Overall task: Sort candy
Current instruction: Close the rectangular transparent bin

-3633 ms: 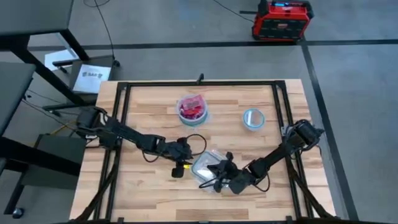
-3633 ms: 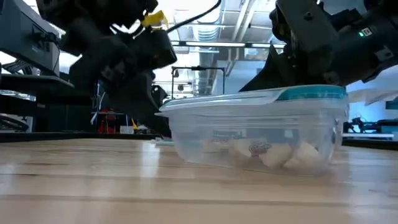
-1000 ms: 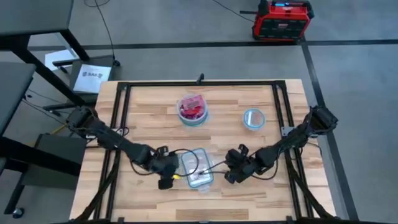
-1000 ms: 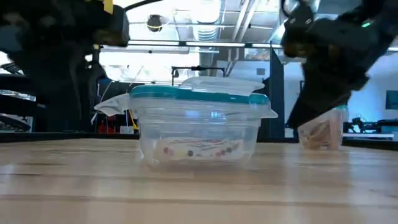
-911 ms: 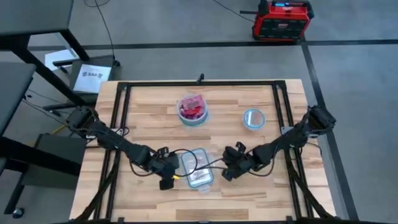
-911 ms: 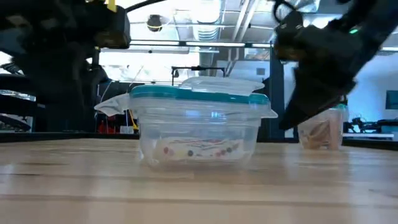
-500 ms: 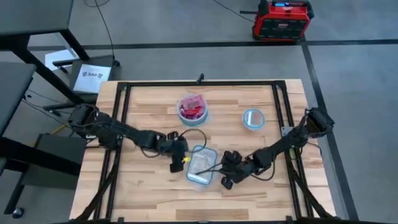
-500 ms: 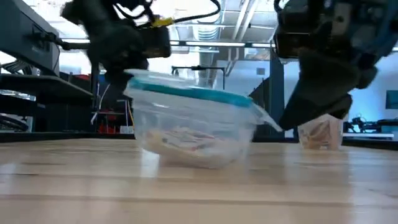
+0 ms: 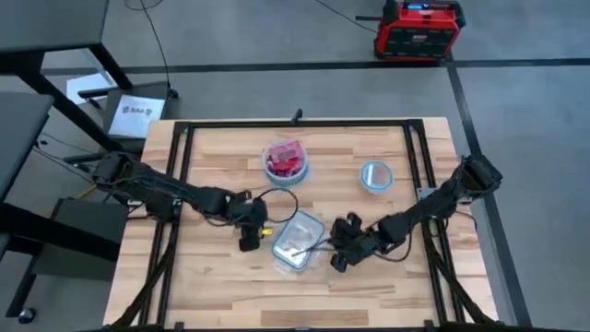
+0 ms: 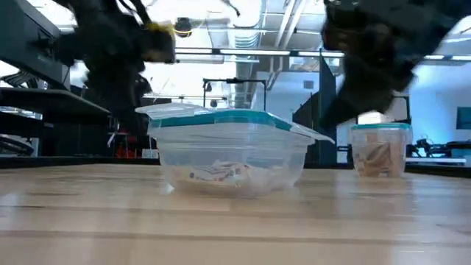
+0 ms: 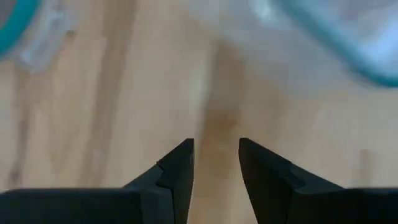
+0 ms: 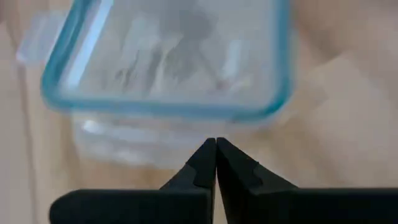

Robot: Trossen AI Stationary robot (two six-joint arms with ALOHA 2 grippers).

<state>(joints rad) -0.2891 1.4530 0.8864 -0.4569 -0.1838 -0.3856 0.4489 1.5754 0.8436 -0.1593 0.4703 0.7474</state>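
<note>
Two grippers flank clear rectangular tub (image 9: 297,242) with teal-rimmed lid. Left gripper (image 11: 216,163) just beside tub's left end, fingers slightly parted, holding nothing. Right gripper (image 12: 215,163) just beside tub's right side, fingers pressed together, empty. Candy (image 10: 221,173): pale wrapped pieces inside tub, under lid; red pieces in round bowl (image 9: 285,162) behind tub. Risk, my judgement: tub is light, smooth plastic on smooth wood table (image 9: 212,281); sideways push could slide or tip it, lid could pop, candy scatters.
</note>
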